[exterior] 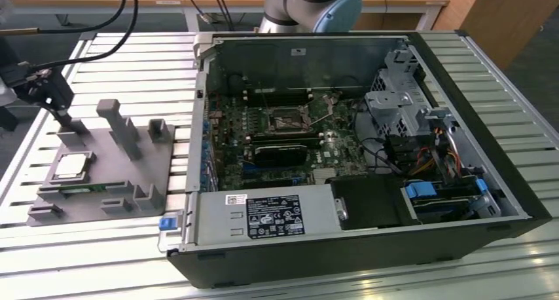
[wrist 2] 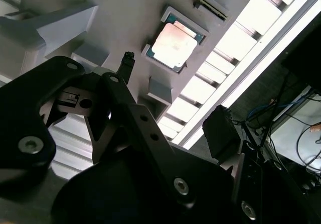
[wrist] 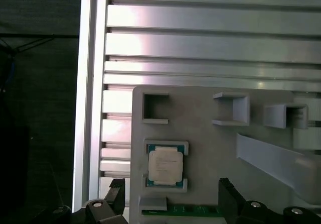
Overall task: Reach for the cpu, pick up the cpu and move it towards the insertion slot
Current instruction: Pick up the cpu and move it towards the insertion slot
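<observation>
The cpu (exterior: 72, 167) lies flat in its square holder on the grey fixture plate (exterior: 153, 175), at the exterior view's left; its silvery top shows in both wrist views (wrist 2: 174, 44) (wrist: 165, 164). My gripper (exterior: 63, 116) hangs above the plate's far left corner, a little beyond the cpu and not touching it. In the first wrist view the gripper (wrist: 173, 196) is open, its two black fingers (wrist: 118, 194) wide apart with nothing between them. The insertion slot (exterior: 287, 122) sits on the motherboard inside the open computer case, well off towards the exterior view's right.
A green memory stick (exterior: 83, 188) lies on the plate just in front of the cpu. Grey upright posts (exterior: 120, 126) rise from the plate beside the gripper. The case wall (exterior: 203, 116) stands between plate and motherboard. Slatted aluminium table (exterior: 131, 71) lies all around.
</observation>
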`<state>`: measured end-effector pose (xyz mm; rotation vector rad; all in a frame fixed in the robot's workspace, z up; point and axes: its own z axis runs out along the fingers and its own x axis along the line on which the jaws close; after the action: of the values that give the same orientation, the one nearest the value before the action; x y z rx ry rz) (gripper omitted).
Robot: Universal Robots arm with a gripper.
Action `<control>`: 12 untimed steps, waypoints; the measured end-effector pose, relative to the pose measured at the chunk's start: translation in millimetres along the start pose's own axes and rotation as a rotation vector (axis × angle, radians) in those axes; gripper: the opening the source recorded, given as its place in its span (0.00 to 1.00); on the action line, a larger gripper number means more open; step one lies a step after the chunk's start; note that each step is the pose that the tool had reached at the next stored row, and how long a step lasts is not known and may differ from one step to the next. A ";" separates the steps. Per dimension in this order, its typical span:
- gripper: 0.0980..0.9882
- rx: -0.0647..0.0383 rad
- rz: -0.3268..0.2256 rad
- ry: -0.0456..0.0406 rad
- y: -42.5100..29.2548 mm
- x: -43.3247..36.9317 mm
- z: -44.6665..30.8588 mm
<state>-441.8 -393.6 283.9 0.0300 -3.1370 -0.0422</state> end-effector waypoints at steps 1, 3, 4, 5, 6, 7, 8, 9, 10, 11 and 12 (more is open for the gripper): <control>0.81 0.000 0.000 -0.0001 0.0 0.0 0.8; 0.81 0.000 0.000 0.0000 -0.1 0.0 2.3; 0.81 0.000 0.000 0.0000 -0.1 0.0 3.3; 0.81 0.000 0.000 -0.0001 -0.1 0.0 4.4; 0.81 0.000 0.000 0.0000 -0.2 0.0 5.4; 0.81 0.000 0.000 0.0000 -0.2 0.0 6.6; 0.81 0.000 0.000 0.0000 -0.3 0.0 7.9; 0.81 0.000 0.000 0.0000 -0.3 0.0 9.1; 0.81 0.000 0.000 0.0000 -0.4 0.0 10.2; 0.81 0.000 0.000 0.0001 -0.4 0.0 11.3; 0.81 0.000 0.000 0.0000 -0.5 0.0 12.4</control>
<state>-441.8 -393.8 271.5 0.0299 -3.1371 -0.0421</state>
